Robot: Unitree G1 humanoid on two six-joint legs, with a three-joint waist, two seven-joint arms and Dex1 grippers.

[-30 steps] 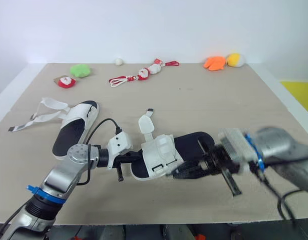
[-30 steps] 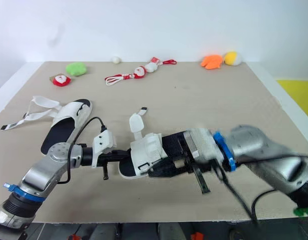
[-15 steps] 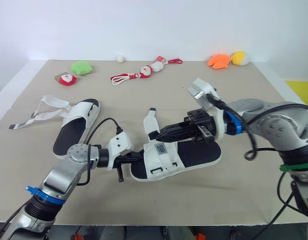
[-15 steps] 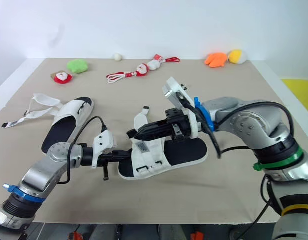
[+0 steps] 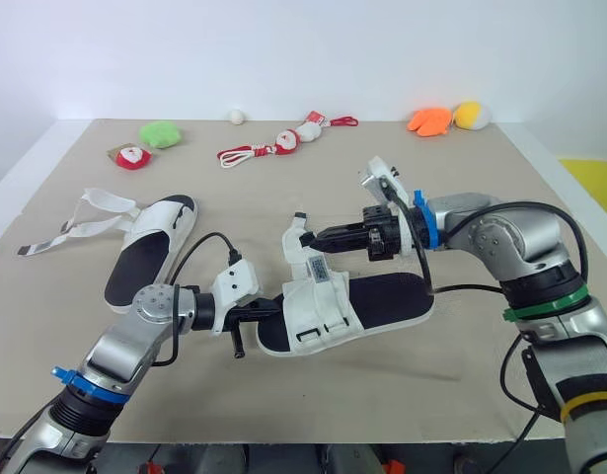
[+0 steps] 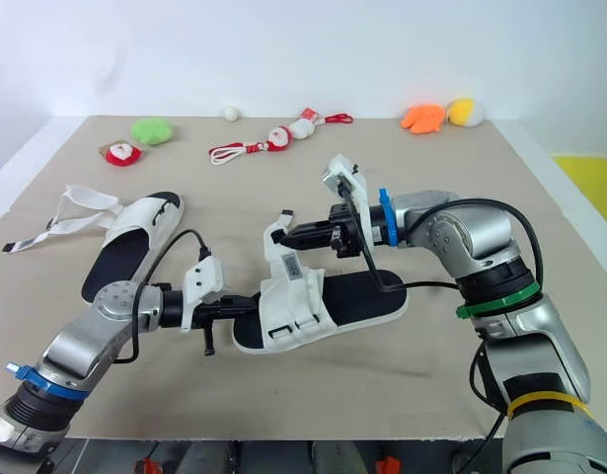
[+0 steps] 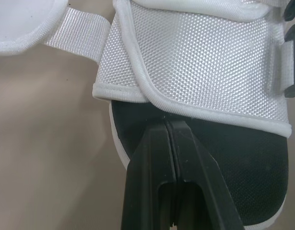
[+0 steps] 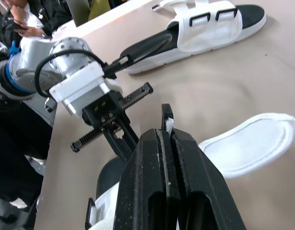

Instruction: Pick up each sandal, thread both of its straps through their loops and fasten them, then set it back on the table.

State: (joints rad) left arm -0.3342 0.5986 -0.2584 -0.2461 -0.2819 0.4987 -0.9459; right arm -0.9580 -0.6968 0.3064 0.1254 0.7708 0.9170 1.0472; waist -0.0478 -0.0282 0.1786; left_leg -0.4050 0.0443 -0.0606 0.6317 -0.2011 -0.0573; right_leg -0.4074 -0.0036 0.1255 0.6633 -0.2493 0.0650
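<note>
A white sandal with a black footbed lies mid-table, its toe lifted slightly. My left gripper is shut on that toe edge, and in the left wrist view its fingers meet over the footbed. The sandal's loose white strap stands up from the front band. Beside the strap's upper part, my right gripper is shut on it; the pinched strap tip pokes out between the fingers. A second sandal lies to the left, its straps undone and spread on the table.
Small toys line the back of the table: a green plush, a red-and-white plush, a red cord with toy figures, a white ball, an orange plush and a yellow one.
My right gripper left the sandal's heel side, swung up over the sandal and carried the loose strap over with it. The sandal's heel settled onto the table. The left arm has stayed put.
</note>
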